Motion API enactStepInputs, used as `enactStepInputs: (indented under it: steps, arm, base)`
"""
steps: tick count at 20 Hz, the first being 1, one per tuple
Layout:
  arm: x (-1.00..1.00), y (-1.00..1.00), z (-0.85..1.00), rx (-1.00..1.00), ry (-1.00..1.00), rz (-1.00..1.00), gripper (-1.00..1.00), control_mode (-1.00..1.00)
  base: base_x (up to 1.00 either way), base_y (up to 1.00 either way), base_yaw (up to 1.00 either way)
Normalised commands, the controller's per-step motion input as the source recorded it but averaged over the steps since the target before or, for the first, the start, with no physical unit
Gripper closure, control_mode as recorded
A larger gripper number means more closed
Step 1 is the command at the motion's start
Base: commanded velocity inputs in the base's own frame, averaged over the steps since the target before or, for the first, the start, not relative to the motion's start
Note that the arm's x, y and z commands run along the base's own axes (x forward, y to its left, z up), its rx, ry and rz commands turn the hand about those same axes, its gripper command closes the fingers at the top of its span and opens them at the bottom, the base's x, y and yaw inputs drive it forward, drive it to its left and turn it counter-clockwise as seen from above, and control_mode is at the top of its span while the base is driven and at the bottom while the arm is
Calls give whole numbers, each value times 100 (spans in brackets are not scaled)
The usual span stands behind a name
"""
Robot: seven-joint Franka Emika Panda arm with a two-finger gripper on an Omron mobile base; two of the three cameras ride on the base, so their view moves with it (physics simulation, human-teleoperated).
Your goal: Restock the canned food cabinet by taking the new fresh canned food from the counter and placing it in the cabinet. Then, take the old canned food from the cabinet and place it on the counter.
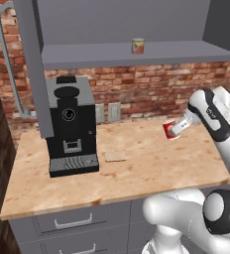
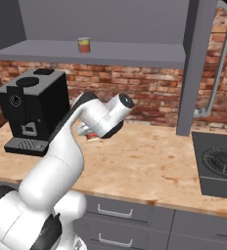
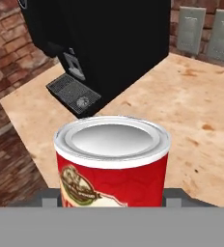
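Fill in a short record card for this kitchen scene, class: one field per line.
Red can: gripped in the gripper, above the counter
Yellow-orange can: upright on the cabinet shelf
Coffee machine: on the counter, left side
Task stage: new can shelved; old can not yet set down

Black coffee machine upright against red brick wall; two pale wall outlets just beside it; dark hob at right
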Motion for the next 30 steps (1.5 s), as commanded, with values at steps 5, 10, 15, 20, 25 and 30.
enactStepInputs:
  steps: [5,10,15,20,25,30]
  arm:
    - [2,7,-100,18,-7,0,100,-100]
    - [25,30,-64,1,-2,0,100,-100]
    - [9,2,-40,0,-7,0,-100,-100]
    - [0,0,-9,0,-4,0,-100,-100]
    - [0,0,27,4,0,0,-100,-100]
    - [-12,0,83,11,0,-2,-100,-100]
  base:
    - [0,0,0]
    - [0,0,0]
    - [0,0,0]
    - [0,0,0]
    - [0,0,0]
    - [0,0,0]
